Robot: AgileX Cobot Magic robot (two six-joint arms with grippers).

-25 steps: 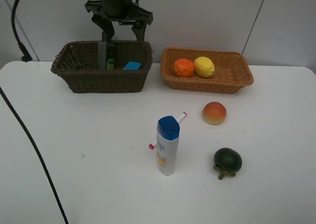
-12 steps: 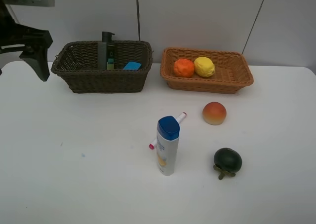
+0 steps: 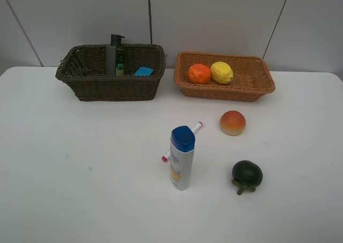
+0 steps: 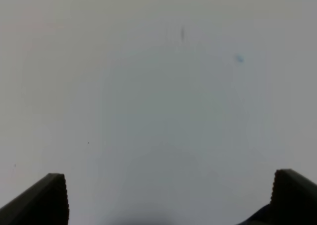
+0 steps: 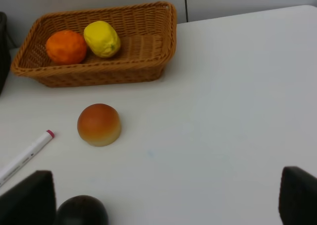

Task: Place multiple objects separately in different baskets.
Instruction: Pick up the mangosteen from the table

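Under the left gripper (image 4: 173,200) the smooth white table (image 4: 158,86) is showing. Its two dark, ridged fingertips (image 4: 52,200) are standing spread wide apart, with only bare table between them.

The right gripper (image 5: 163,197) is also hanging with its jaws spread wide, gripping no object. Right by one of its fingertips, the round, dark mangosteen (image 5: 81,211) is sitting on the table. A little farther ahead of this gripper, the red-yellow peach (image 5: 99,124) is resting like a smooth dome. Near the peach, the thin white marker (image 5: 25,155) with a pink tip is lying flat. It is running behind the tall white bottle (image 3: 181,160) with the blue cap, which is standing upright.

Well ahead of the right gripper, past the peach, the shallow tan basket (image 5: 99,79) is sitting. It is a woven rectangle with a bumpy weave. Inside it, the round orange (image 5: 66,47) and the knobbly yellow lemon (image 5: 102,38) are lying side by side, touching.

Just beside the tan basket, the deeper dark brown basket (image 3: 112,88) is sitting, woven the same way. Inside it, the dark green pump bottle (image 3: 113,55) is standing against the back wall, and the eraser (image 3: 143,71) is lying near it, showing its blue side.
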